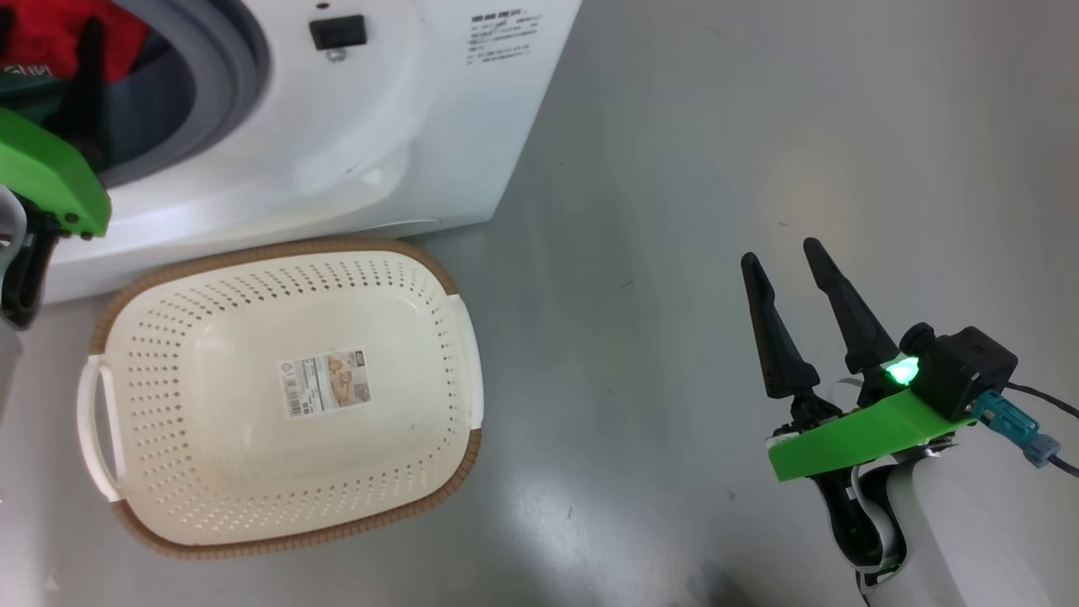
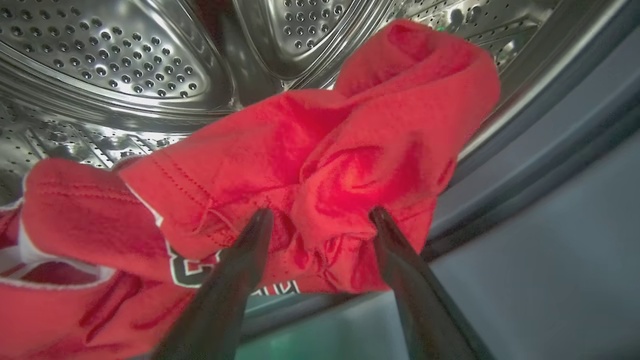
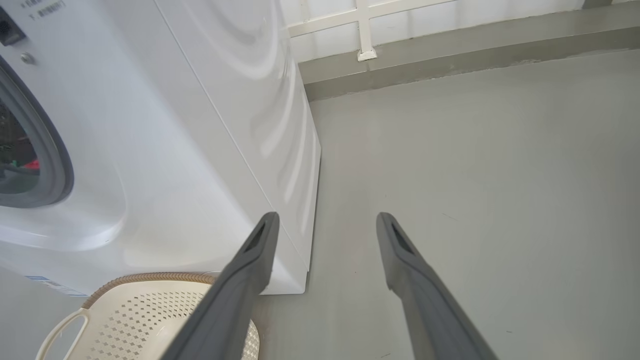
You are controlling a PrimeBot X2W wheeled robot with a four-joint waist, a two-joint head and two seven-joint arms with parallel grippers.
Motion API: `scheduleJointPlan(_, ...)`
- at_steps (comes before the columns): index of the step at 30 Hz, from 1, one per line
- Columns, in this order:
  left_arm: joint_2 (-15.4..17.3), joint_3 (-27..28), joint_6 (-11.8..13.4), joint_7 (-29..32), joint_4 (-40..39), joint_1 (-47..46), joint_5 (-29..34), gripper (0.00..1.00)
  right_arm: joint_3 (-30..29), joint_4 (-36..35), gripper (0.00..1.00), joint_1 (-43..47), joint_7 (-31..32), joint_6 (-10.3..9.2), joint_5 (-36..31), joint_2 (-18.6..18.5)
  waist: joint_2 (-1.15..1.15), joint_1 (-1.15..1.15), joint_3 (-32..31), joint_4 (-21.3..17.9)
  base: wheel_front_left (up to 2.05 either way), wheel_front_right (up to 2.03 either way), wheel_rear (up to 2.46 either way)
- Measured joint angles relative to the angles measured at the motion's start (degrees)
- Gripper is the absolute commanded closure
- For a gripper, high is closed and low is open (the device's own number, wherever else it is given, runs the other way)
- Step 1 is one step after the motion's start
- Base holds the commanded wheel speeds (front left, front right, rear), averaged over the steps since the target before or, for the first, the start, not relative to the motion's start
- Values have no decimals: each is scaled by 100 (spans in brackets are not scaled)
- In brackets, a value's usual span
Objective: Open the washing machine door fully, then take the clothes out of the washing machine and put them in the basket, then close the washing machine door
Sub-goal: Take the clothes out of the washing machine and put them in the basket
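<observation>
The white washing machine stands with its mouth open; its door is out of view. Red clothes with white trim lie bunched at the front of the steel drum. My left gripper reaches into the mouth, open, both fingertips against a fold of the red fabric that bulges between them. In the head view the left gripper shows inside the grey gasket, in front of the clothes. The cream basket sits on the floor before the machine with nothing in it. My right gripper hovers open over the floor, holding nothing.
Grey floor stretches to the right of the machine and basket. The right wrist view has the machine's side panel, the basket's rim low on the left and a grey curb beyond.
</observation>
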Motion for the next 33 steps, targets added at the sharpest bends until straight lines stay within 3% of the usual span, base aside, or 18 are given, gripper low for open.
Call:
scheduleJointPlan(8,46,-397,0,55,325,-251,-216,0,26,-27,0,-2,0,0,3,0,0,0,116,-80,0,0,0)
scheduleJointPlan(10,52,-475,0,54,413,-314,-238,33,35,-29,0,-3,0,0,4,0,0,0,130,-83,0,0,0)
scheduleJointPlan(13,52,-580,0,54,506,-357,-286,100,49,-32,0,-5,0,0,11,0,0,0,134,-83,0,0,0)
scheduleJointPlan(24,53,-633,0,41,449,-358,-545,100,35,-58,0,-94,0,0,10,0,0,0,44,-5,0,0,0)
scheduleJointPlan(33,73,652,88,40,-541,311,-165,100,-26,-3,0,-80,0,0,-9,0,0,0,-285,139,0,0,0)
